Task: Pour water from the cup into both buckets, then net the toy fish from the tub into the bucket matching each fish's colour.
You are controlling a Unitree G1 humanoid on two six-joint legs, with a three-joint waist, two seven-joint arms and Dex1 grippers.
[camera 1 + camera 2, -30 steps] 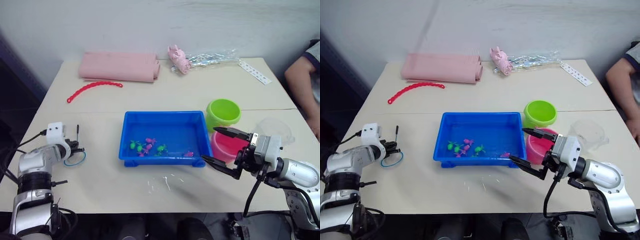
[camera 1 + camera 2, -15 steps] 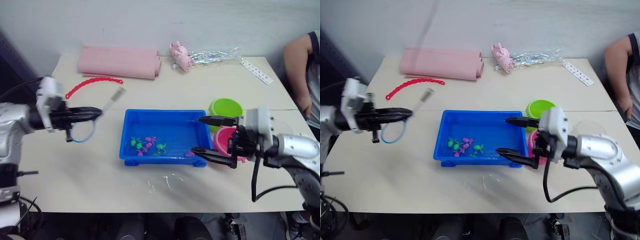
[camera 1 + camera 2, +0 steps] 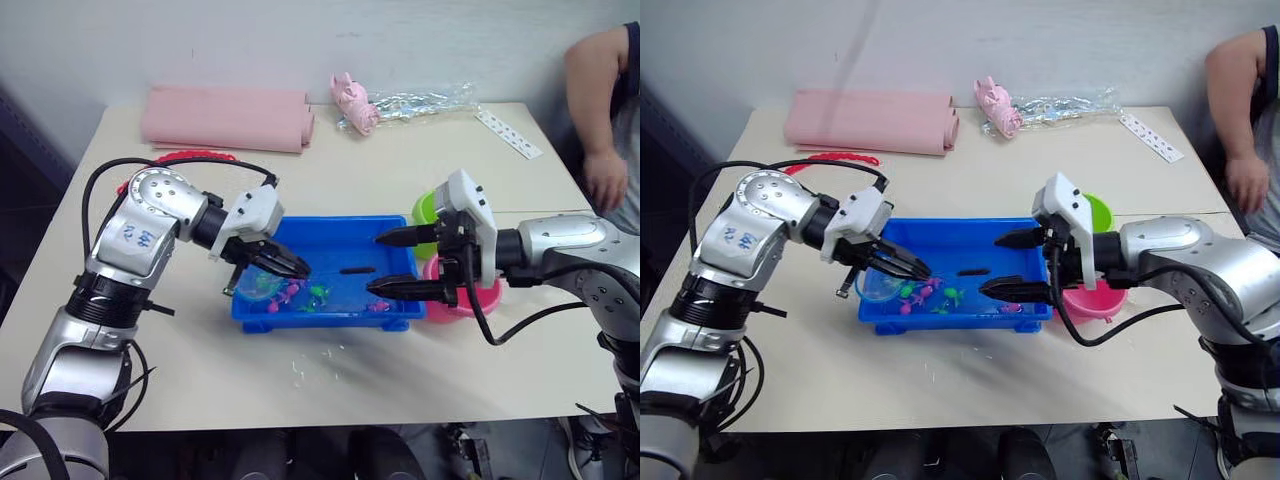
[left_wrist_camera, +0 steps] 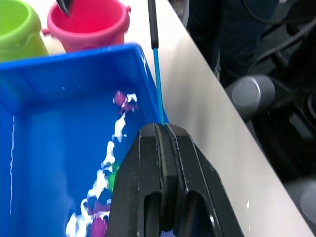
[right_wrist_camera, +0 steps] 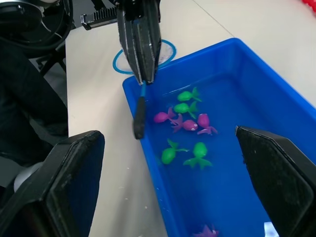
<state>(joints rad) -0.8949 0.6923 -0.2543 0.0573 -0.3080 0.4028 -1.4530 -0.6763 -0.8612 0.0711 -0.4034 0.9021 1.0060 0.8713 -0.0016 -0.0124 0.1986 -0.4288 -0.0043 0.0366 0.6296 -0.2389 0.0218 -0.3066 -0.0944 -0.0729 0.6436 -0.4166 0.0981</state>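
The net (image 5: 142, 89) is clamped in the left gripper (image 3: 283, 264), which has swung from the table's left edge to the tub (image 3: 330, 232), hoop near the fish (image 5: 185, 109). The right gripper (image 3: 400, 263), jaws apart and empty, has moved over the tub's right end, beside the buckets (image 4: 89, 22); netting looks about to start

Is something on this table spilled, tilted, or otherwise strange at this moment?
Yes, a little. Small wet splashes lie on the table just in front of the blue tub, on its near side; likely spilled water. The tub, green bucket and pink bucket stand upright, and nothing else stands out.
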